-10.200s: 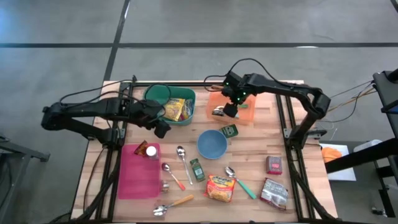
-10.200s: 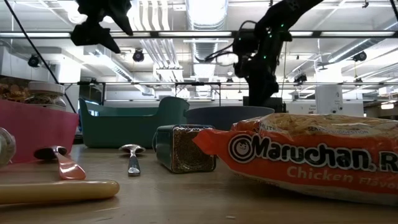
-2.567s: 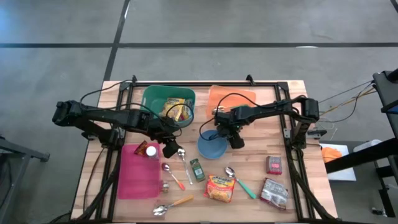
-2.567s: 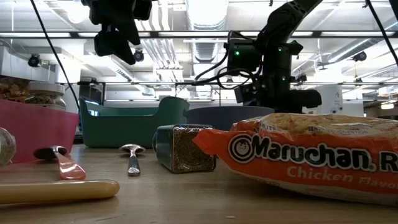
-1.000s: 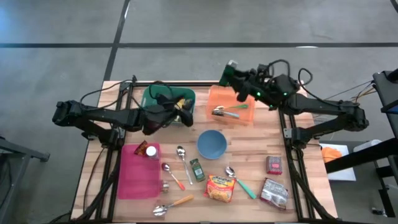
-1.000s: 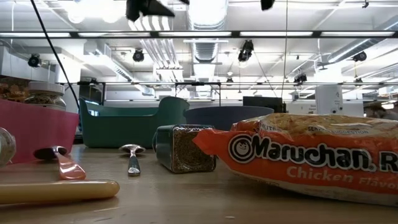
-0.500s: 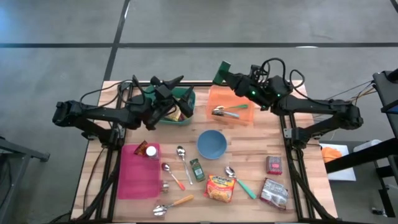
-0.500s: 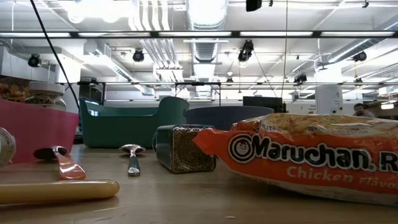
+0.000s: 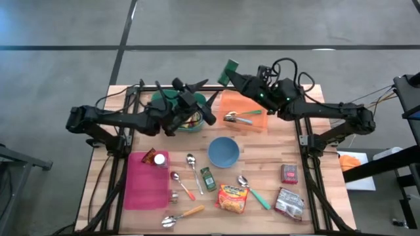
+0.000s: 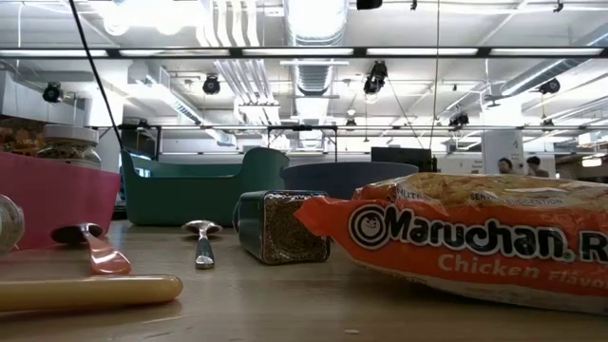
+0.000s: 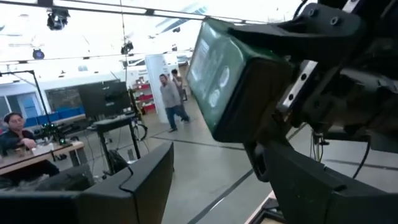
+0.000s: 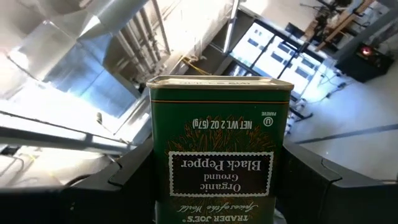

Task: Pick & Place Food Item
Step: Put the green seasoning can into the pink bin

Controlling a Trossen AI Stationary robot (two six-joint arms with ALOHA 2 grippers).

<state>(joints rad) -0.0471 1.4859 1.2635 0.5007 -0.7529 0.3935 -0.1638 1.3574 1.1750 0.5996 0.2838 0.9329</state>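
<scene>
My right gripper [image 9: 235, 74] is shut on a green tin of ground black pepper [image 12: 219, 143], held high over the far edge of the table next to the orange bin [image 9: 246, 113]. The left wrist view shows the tin [image 11: 233, 78] facing my left gripper. My left gripper [image 9: 204, 102] hovers open above the green bin [image 9: 169, 98], with nothing between its fingers [image 11: 134, 186]. Both grippers are above the top of the low view. My right gripper pinches the tin's two opposite sides [image 12: 158, 186] between its two fingers, around the middle of its length. The fingers slant upward toward the table's far left and point across the tin's long side. The tin is lifted clear and sticks out beyond the fingertips, its label face toward the wrist camera.
The green bin holds food packets [image 9: 190, 118]; the orange bin holds two spoons [image 9: 239, 118]. On the table lie a blue bowl [image 9: 224, 151], a pink tray [image 9: 146, 183], a small green jar [image 9: 208, 178], a ramen packet [image 9: 233, 197], several spoons and more packets at the near right.
My right gripper has lifted the tin high toward the table's far edge and rolled it. My left gripper has risen from the green bin, moved toward the right and rolled, so its fingers now face the tin.
</scene>
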